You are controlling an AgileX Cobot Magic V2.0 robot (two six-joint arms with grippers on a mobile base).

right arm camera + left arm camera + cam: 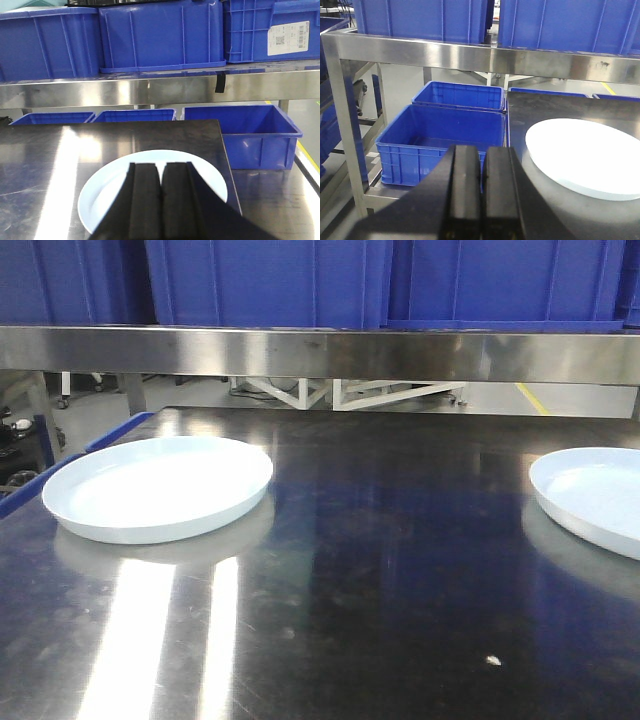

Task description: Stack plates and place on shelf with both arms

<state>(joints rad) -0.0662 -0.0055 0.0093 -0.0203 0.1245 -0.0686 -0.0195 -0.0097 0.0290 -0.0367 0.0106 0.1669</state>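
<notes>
Two pale plates lie apart on the steel table: one at the left [158,486], the other [592,496] cut off by the right edge. Neither arm shows in the front view. In the left wrist view my left gripper [482,150] is shut and empty, hovering off the table's left edge, with the left plate [587,157] to its right. In the right wrist view my right gripper [161,166] is shut and empty, poised over the near part of the right plate [115,190]. The steel shelf [320,350] runs across above the table's back.
Blue bins [270,280] fill the top of the shelf. More blue bins [442,137] sit on a lower level to the left of the table, and another [255,132] to the right. The table's right edge [227,170] is close to the right plate.
</notes>
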